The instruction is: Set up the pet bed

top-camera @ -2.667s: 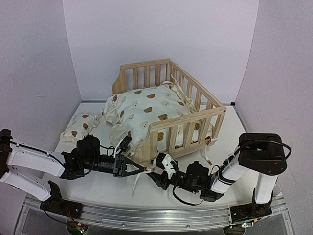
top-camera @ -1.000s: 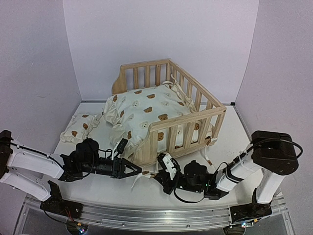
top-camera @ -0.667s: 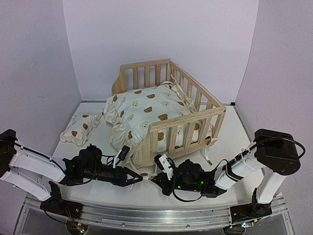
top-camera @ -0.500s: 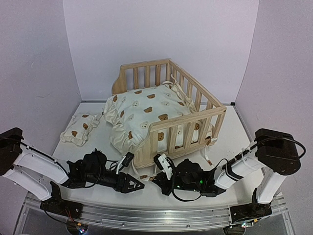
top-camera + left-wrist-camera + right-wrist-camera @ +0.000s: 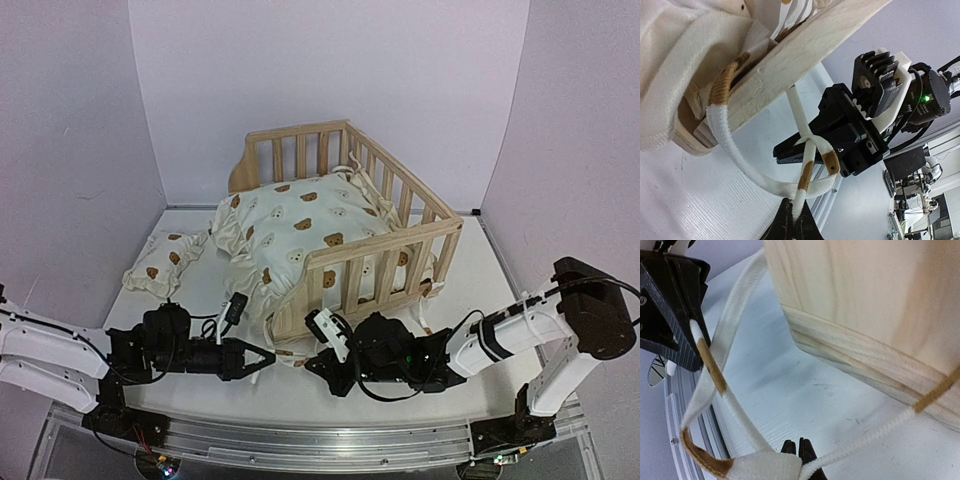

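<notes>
Both arms crouch low at the near corner of the pet bed's pine frame, working the cushion's ties. The left gripper is clamped tight on the end of one cream tie, drawing it to the left, away from the right gripper. The right gripper faces it and is likewise pinched shut on a second tie. The two cords cross between them in a loose loop. Judging by that crossing, they are knotting the cords to anchor the cushion to the frame (the knot does not look pulled snug yet).

Inside the frame lies the bear-print cushion, bunched and humped rather than flat. Its ruffled edge spills out over the open left side and touches the table. The small matching pillow is not in the bed. It lies on the table just left of the cushion, well apart from both grippers, and probably goes in last.
</notes>
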